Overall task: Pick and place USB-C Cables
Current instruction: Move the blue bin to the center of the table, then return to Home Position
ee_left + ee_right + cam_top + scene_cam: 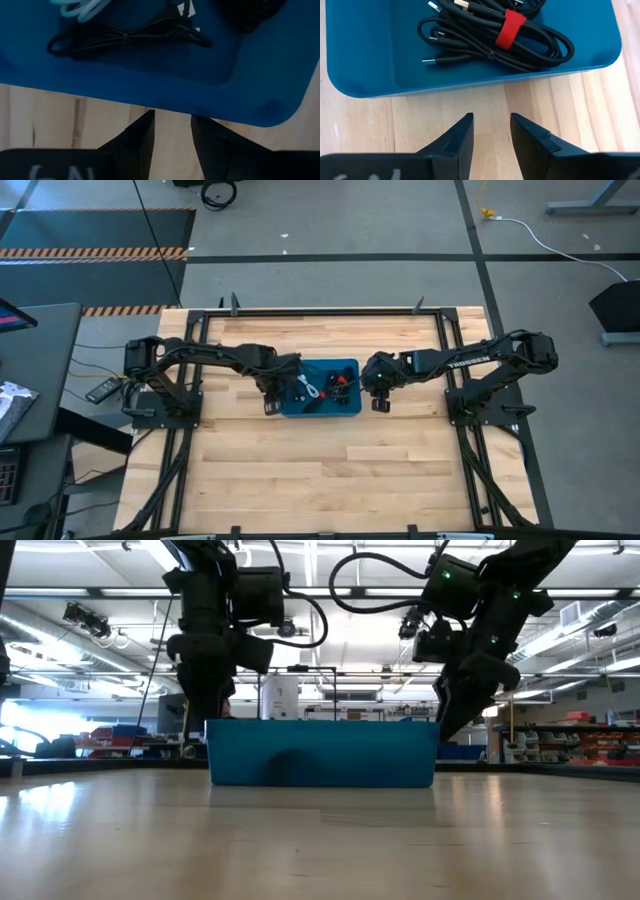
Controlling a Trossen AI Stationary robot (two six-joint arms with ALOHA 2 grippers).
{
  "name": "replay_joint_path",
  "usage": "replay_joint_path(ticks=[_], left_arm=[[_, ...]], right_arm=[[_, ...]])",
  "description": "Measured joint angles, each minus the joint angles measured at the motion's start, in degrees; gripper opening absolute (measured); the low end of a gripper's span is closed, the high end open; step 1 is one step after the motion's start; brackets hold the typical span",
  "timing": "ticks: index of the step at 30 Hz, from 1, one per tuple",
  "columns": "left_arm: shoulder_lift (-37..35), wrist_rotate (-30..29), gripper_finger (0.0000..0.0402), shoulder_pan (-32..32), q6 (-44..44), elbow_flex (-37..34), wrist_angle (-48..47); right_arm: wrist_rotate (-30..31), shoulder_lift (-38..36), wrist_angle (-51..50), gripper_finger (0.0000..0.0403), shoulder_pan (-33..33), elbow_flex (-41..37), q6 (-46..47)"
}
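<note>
Blue tray (347, 365) at mid-surface holds the cables (495, 37), gathered for easy reach. The left gripper (171, 135) and right gripper (490, 132) hover just outside opposite edges, jaws parted and holding nothing, seemingly poised to pick.

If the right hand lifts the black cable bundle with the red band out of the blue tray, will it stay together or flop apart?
The red-banded cable bundle would probably stay together, since the band cinches its middle. Its loose connector ends would likely dangle. It looks thick and bulky, but it may slide in the blue tray if nudged.
</note>
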Motion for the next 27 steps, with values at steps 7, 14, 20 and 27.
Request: replay_joint_path(ticks=[7, 14, 20, 27], left_arm=[[0.0, -3.1, 0.0134, 1.5, 0.0, 0.0, -2.5], [0.0, -5.3, 0.0134, 2.4, 1.7, 0.0, -7.2], [-2.2, -1.7, 0.0134, 0.9, 3.5, 0.0, -6.5], [-9.7, -3.6, 0.0134, 1.1, 2.7, 1.3, -13.1]], right_arm=[[0.0, 0.0, 0.5, 0.0134, 0.0, 0.0, 0.0], [-0.2, 0.0, -0.6, 0.0134, 0.0, 0.0, 0.0], [-1.0, -1.0, -3.3, 0.0134, -0.1, 1.2, -0.5], [-0.9, -4.4, -15.1, 0.0134, -1.9, 9.2, -0.3]])
